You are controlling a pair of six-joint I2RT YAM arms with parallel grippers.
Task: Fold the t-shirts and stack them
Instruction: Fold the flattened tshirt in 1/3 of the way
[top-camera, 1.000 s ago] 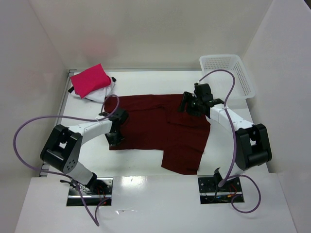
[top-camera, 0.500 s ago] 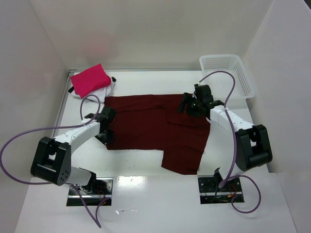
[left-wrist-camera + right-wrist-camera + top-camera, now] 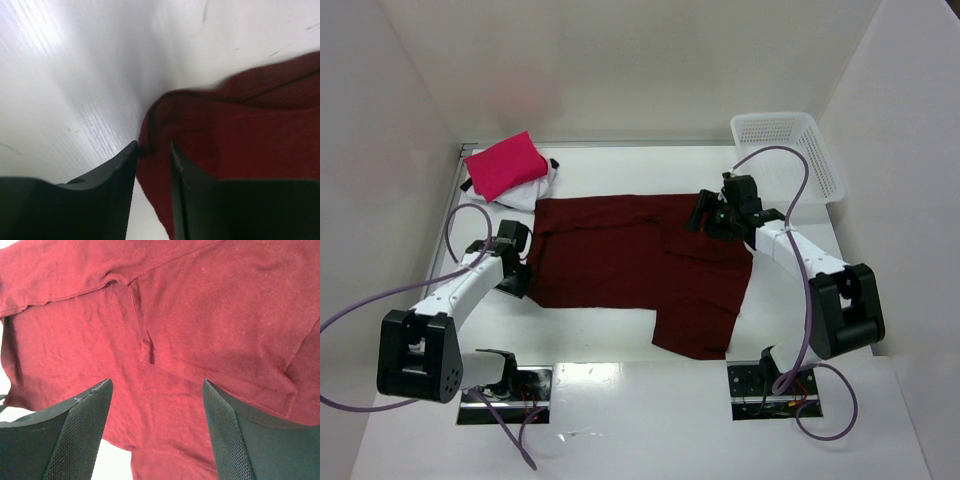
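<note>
The dark maroon t-shirt point(image 3: 630, 260) lies spread flat mid-table, with a flap hanging toward the near edge. My left gripper point(image 3: 518, 278) sits at its left edge. In the left wrist view the left gripper point(image 3: 152, 152) is opening its jaws to let go of the maroon t-shirt's hem point(image 3: 155, 120). My right gripper point(image 3: 705, 215) hovers over the shirt's upper right part. In the right wrist view the right gripper point(image 3: 157, 405) is open and empty above the maroon cloth point(image 3: 165, 325). The folded pink-red t-shirt point(image 3: 503, 165) rests on the white t-shirt point(image 3: 532, 192) at the back left.
A white mesh basket point(image 3: 788, 155) stands at the back right corner. White walls enclose the table on three sides. Purple cables loop from both arms, with one long loop out to the left point(image 3: 360, 305).
My left arm has swung to the left, and the maroon shirt's left edge has been drawn left and flattened. The right arm has barely moved.
</note>
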